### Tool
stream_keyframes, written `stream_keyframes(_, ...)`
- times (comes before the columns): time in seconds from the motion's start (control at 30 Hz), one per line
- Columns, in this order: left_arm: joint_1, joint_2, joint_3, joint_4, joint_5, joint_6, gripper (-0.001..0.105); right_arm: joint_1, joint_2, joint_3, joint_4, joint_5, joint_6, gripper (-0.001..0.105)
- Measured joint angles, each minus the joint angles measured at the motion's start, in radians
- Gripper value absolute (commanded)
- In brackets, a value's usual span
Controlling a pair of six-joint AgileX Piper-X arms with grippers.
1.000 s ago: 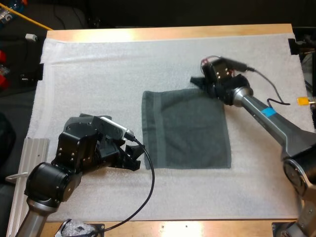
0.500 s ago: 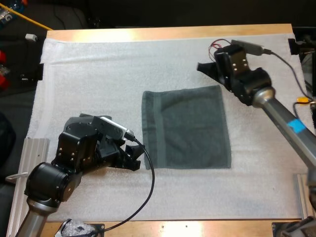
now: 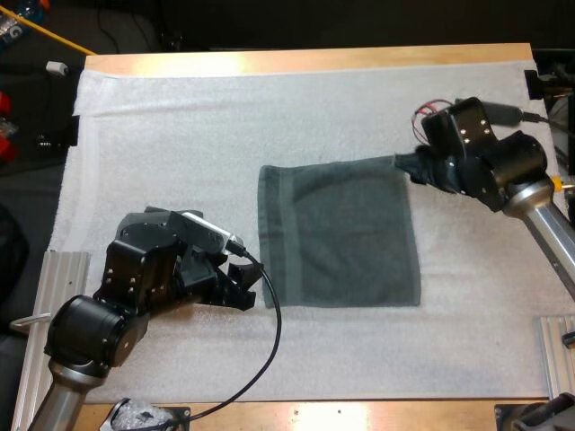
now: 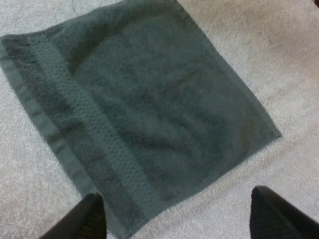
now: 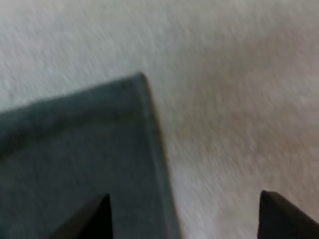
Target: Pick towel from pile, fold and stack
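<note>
High view: two towels, one flat on mat [image 3: 180,135], one mostly hidden beneath the left arm.

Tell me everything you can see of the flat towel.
The towel is dark grey-green terry with a woven band and hem along its left edge. It lies spread flat, roughly rectangular, on the white mat. The open right pincer is at its far right corner; the open left pincer sits by its near left corner.
</note>
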Motion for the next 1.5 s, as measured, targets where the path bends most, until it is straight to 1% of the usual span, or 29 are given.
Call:
stream_keyframes(0.2,0.000,0.000,0.000,0.000,0.000,0.000,0.059,0.000,-0.046,0.003,0.102,0.000,0.001,0.060)
stream_keyframes(0.3,0.000,0.000,0.000,0.000,0.000,0.000,0.059,0.000,-0.095,0.040,0.116,-0.003,0.001,0.060)
stream_keyframes(0.4,0.000,0.000,0.000,0.000,0.000,0.000,0.059,0.000,-0.165,0.109,0.123,-0.030,0.004,0.060)
stream_keyframes(0.7,0.000,0.000,0.000,0.000,0.003,-0.033,0.059,0.000,-0.411,0.375,0.061,-0.226,0.026,0.060)
stream_keyframes(0.83,0.000,0.000,0.000,0.017,0.003,-0.036,0.059,0.000,-0.474,0.476,0.028,-0.302,0.058,0.060)
stream_keyframes(0.93,0.000,0.000,0.000,0.054,0.003,-0.036,0.059,0.000,-0.486,0.556,-0.003,-0.361,0.077,0.060)
stream_keyframes(1.03,0.000,0.000,0.000,0.097,0.003,-0.036,0.059,0.000,-0.486,0.630,-0.065,-0.419,0.114,0.060)
stream_keyframes(1.17,0.000,0.000,0.006,0.153,0.003,-0.036,0.059,0.000,-0.486,0.747,-0.202,-0.467,0.195,0.060)
stream_keyframes(1.3,0.000,0.000,0.026,0.184,0.003,-0.036,0.059,0.000,-0.487,0.862,-0.351,-0.518,0.301,0.060)
stream_keyframes(1.43,0.000,0.000,0.051,0.186,0.003,-0.036,0.059,0.000,-0.488,0.958,-0.506,-0.525,0.437,0.060)
stream_keyframes(1.5,0.000,0.000,0.063,0.186,0.003,-0.042,0.059,0.000,-0.476,0.991,-0.584,-0.531,0.498,0.057)
